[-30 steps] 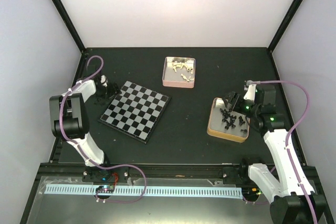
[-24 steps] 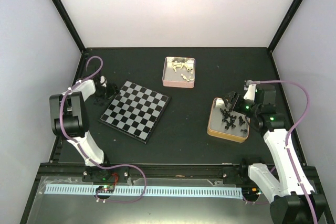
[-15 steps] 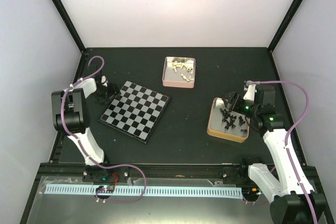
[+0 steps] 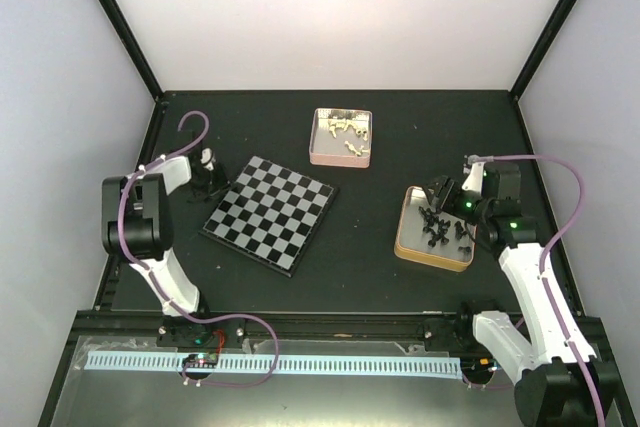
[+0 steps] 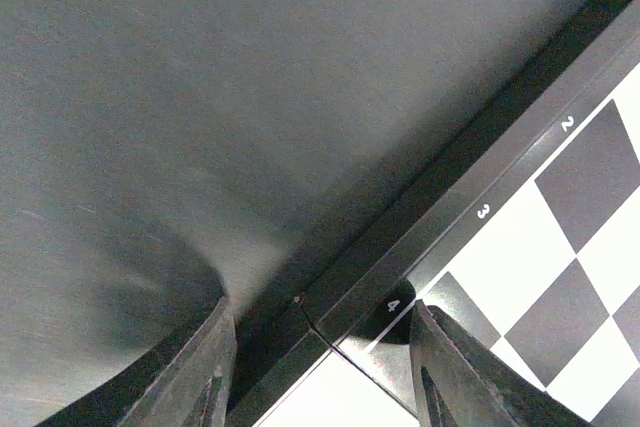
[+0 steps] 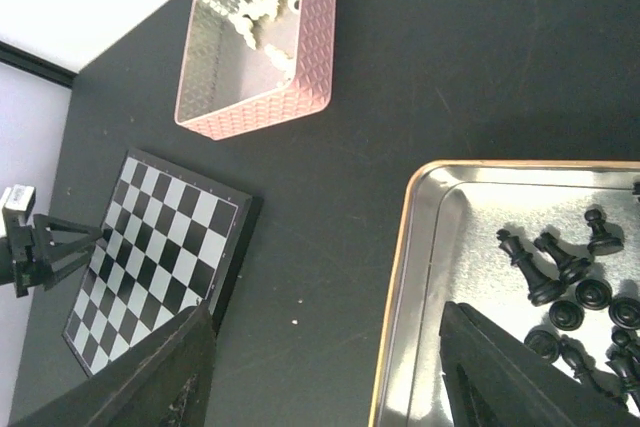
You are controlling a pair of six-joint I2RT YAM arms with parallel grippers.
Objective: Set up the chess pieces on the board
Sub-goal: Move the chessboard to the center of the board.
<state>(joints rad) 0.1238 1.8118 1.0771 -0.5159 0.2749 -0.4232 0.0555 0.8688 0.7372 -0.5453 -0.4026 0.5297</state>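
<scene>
Dark tabletop carrying the chessboard. My left gripper sits at the board's left edge, which passes between my spread fingers. My right gripper hovers right of the board with its fingers wide apart, over the gold-rimmed tin of black pieces. Cream pieces lie in the pink tin beyond the board.

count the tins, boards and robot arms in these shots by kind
tins: 2 (pink tin, gold-rimmed tin)
board: 1
robot arms: 2 (left arm, right arm)
total: 5
</scene>
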